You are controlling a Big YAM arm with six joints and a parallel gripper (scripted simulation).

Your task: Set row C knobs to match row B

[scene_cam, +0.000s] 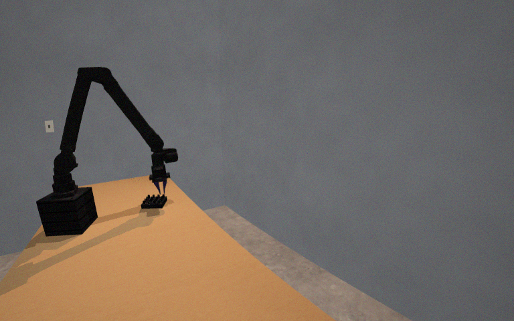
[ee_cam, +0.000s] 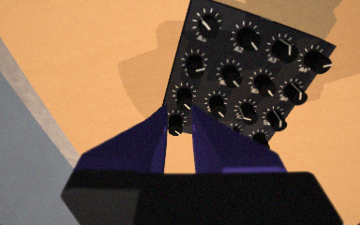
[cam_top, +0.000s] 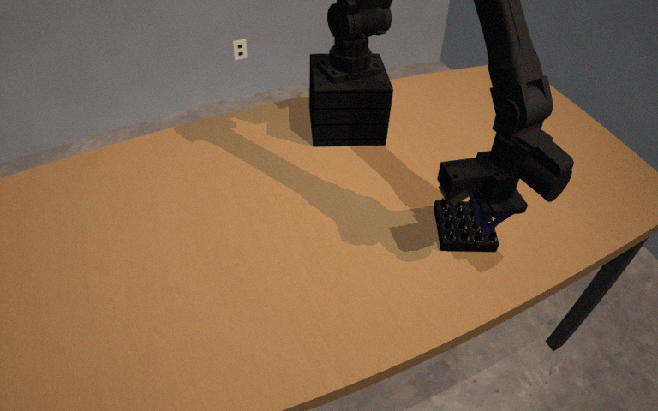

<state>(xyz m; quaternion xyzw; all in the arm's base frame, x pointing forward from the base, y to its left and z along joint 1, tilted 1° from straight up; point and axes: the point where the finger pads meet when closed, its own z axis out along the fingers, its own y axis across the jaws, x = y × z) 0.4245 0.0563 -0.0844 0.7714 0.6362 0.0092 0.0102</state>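
The black knob box [cam_top: 468,247] [scene_cam: 152,204] [ee_cam: 224,52] stands on its feet near the right front of the table [cam_top: 194,271]. In the wrist view row A is at the top and the rows run down toward me. My gripper [cam_top: 485,229] [scene_cam: 160,190] [ee_cam: 179,112] points straight down, with its blue fingers a narrow gap apart and nothing between them. In the wrist view the fingertips flank the left column, just below knob C1 [ee_cam: 184,97] and on either side of knob D1 [ee_cam: 175,125]. The tips hang just above the knob tops. The fingers hide part of row D.
The arm's black base block [cam_top: 349,99] [scene_cam: 66,210] stands at the back of the table. The table's right edge [cam_top: 645,169] lies close to the box. A wall outlet [cam_top: 239,49] is on the back wall.
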